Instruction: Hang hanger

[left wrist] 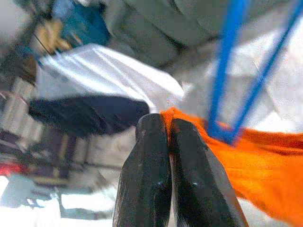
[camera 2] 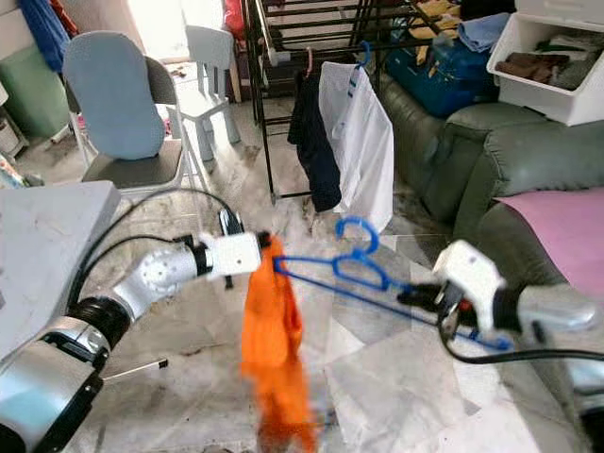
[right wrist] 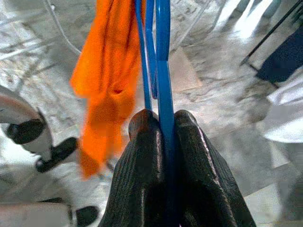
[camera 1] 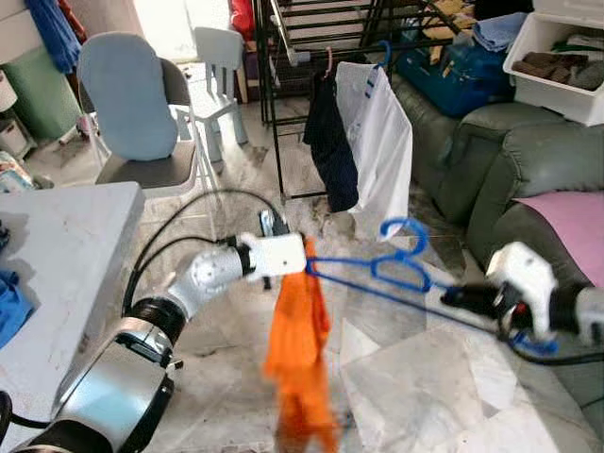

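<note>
— Right claw point(camera 2: 413, 296) first: what's it doing?

— Clamped on one end of the thin blue plastic hanger point(camera 2: 344, 274), at about four o'clock in the head views. In its wrist view the black fingers point(right wrist: 142, 156) pinch the blue bar between them. I'd say it holds that end so the hanger stays level in the air.

— And the left claw point(camera 1: 307, 268)?

— Near the middle of the picture, closed on the top edge of the orange cloth point(camera 1: 300, 349), right where the cloth meets the hanger's other end. Its wrist view shows the fingertips point(left wrist: 156, 137) pressed together on the orange fabric beside the blue corner. That grip probably keeps the cloth from falling to the floor.

— So the hanger is where, exactly?

— Stretched between the two claws above the pale marbled floor point(camera 1: 415, 377), its hook pointing up, the cloth hanging down, blurred.

— Nearby?

— A white tabletop point(camera 1: 57, 255) at nine o'clock, a green sofa point(camera 1: 510, 179) at two.

— Where does it go?

— Likely the dark metal drying rack point(camera 1: 283, 94) at twelve, farther off, where a white shirt point(camera 1: 377, 156) and a dark garment point(camera 1: 330, 151) already hang. The hanger is well apart from it.
</note>
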### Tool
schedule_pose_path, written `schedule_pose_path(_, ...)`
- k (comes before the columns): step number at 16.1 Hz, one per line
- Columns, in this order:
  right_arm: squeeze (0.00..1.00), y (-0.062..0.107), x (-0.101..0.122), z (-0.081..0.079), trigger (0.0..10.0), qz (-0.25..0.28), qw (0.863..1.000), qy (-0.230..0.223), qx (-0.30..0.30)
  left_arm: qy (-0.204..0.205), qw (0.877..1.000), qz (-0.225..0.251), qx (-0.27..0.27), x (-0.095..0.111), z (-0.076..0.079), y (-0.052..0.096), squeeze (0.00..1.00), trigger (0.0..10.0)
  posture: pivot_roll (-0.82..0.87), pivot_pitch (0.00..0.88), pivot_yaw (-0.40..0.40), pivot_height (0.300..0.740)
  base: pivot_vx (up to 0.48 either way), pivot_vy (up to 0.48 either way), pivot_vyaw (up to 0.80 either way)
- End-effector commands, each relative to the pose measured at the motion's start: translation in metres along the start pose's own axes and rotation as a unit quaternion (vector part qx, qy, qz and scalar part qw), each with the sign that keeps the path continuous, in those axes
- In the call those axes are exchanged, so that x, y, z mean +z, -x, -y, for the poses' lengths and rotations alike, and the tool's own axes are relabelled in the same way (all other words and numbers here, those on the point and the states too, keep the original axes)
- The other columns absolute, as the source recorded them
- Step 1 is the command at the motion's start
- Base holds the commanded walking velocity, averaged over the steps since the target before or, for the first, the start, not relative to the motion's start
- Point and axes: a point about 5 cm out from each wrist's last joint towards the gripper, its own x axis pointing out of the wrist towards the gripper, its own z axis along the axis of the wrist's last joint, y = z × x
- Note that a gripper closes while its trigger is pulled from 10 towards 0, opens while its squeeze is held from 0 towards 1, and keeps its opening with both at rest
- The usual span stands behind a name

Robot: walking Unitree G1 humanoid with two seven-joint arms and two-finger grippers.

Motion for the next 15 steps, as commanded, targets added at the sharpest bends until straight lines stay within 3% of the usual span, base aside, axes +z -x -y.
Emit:
schedule_pose_path(1,0.00,0.004,0.010,0.004,10.0,0.010,1.000,0.016,-0.002,0.001,1.000,-0.012,-0.001,-0.003,-0.002,0.001,0.00,10.0,-0.22,0.000,0.074,0.740,0.000,0.000,0.00)
schedule_pose_path(3,0.00,-0.002,0.001,-0.004,10.0,-0.014,1.000,0.023,-0.015,0.095,0.995,-0.035,0.019,-0.017,0.012,0.005,0.00,10.0,-0.22,0.000,0.080,0.740,0.000,0.000,0.00)
schedule_pose_path(4,0.00,-0.004,-0.001,-0.009,10.0,-0.013,1.000,0.014,-0.005,0.102,0.994,-0.030,0.028,-0.017,0.011,0.006,0.00,10.0,-0.22,0.000,0.079,0.740,0.000,0.000,0.00)
schedule_pose_path(10,0.00,-0.002,-0.007,-0.008,10.0,-0.038,0.999,0.020,0.000,0.076,0.996,-0.025,0.029,-0.016,0.002,0.009,0.00,10.0,-0.21,0.000,0.073,0.740,0.000,0.000,0.00)
schedule_pose_path(13,0.00,-0.002,-0.015,-0.010,10.0,-0.062,0.998,0.028,0.002,0.051,0.991,-0.084,0.088,-0.028,-0.017,0.017,0.00,10.0,-0.21,0.000,0.078,0.740,0.000,0.000,0.00)
schedule_pose_path(15,0.00,-0.004,-0.017,-0.012,10.0,-0.070,0.997,0.028,0.008,0.071,0.988,-0.089,0.109,-0.029,-0.023,0.018,0.00,10.0,-0.21,0.000,0.077,0.740,0.000,0.000,0.00)
